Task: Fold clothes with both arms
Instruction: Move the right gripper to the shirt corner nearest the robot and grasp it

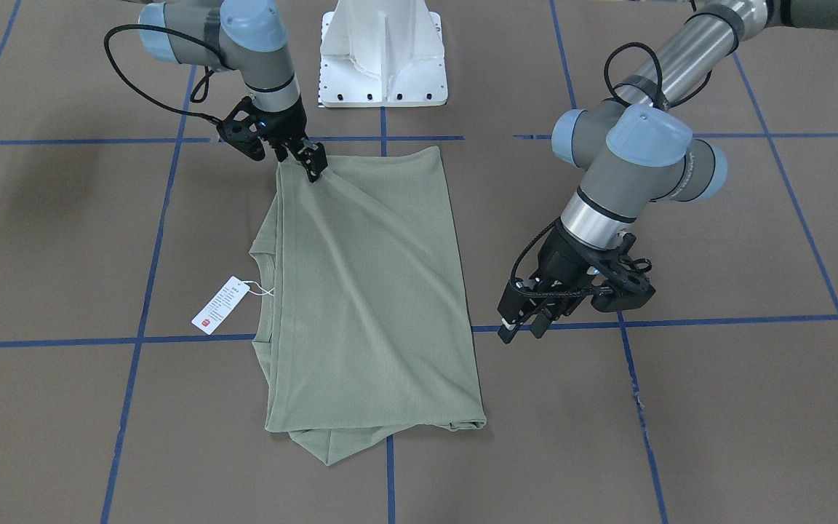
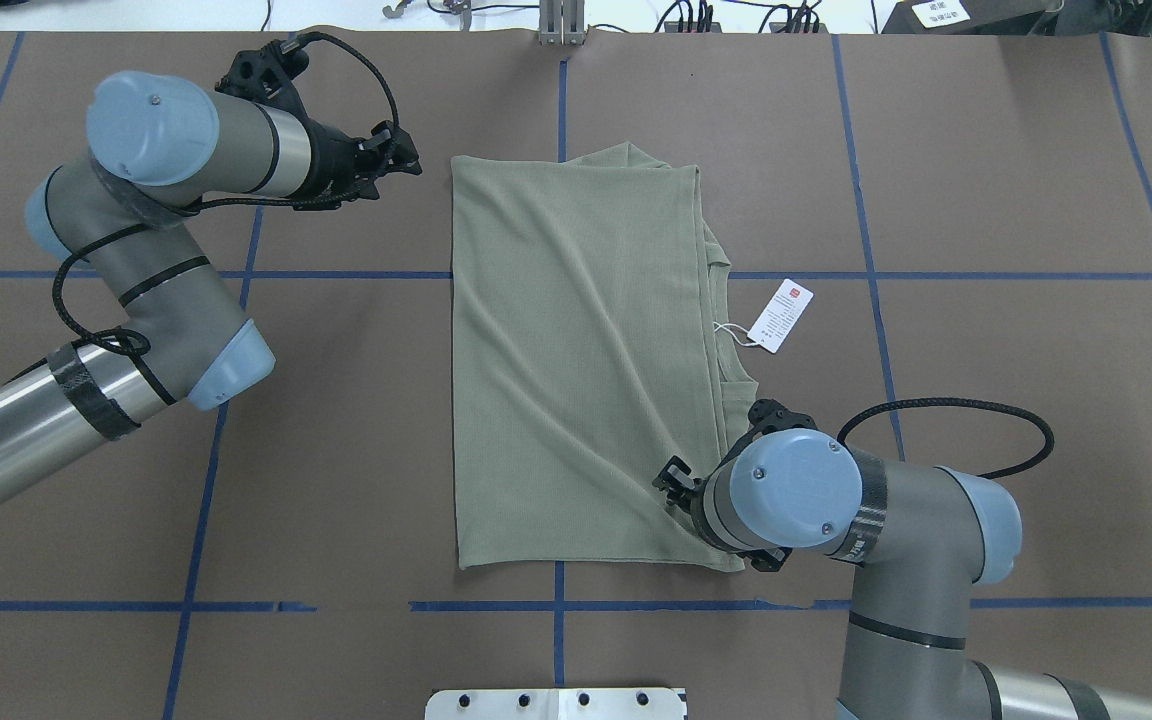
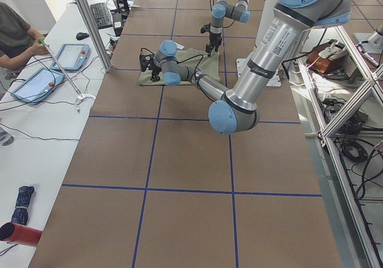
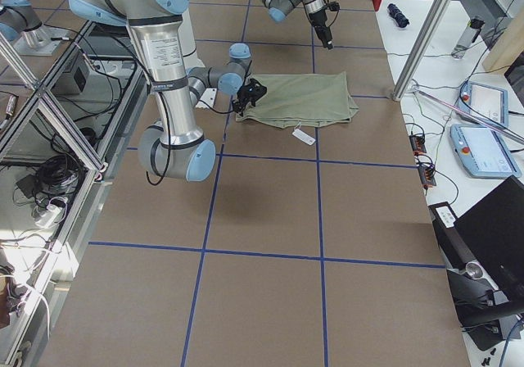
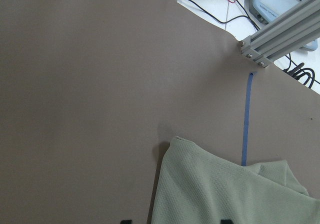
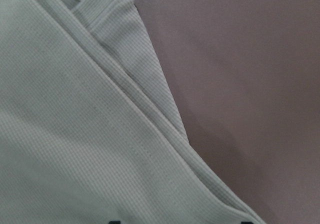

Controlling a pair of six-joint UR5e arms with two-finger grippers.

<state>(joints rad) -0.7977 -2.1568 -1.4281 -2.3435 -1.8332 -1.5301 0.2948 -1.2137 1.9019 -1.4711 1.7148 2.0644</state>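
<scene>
Pedestal base plate (image 1: pixel 382 58), white, stands at the near edge of the brown table (image 1: pixel 717 407), which is divided into squares by blue tape lines (image 1: pixel 681 320).

Right gripper (image 1: pixel 311 164) is down at the near right corner of the shirt (image 1: pixel 368 291), in contact with the cloth. Its wrist view shows two dark fingertips (image 6: pixel 113 222) set wide apart, with ribbed fabric and stacked hems filling the space between them. The fingers are released, not clamped. Creases run diagonally across the top layer from this corner.

The shirt, sage green, lies folded into a long rectangle at the table centre, with its long axis running away from the robot. Along the edge on the robot's right, the ribbed collar (image 1: pixel 262 251) shows from under the top layer. A white hang tag (image 1: pixel 220 305) with a red mark lies flat on the table just beside the collar, joined to it by a thin string. At the far end, a triangular flap (image 1: pixel 332 444) of a lower layer protrudes past the folded edge.

Left gripper (image 1: pixel 524 329) hovers off the far left corner of the shirt, raised above the table and apart from the cloth. Its fingers are spread with nothing between them, and its wrist view looks down on that corner.

Beyond the far table edge are an aluminium frame post (image 5: pixel 280 34) and loose cables (image 5: pixel 210 9).
</scene>
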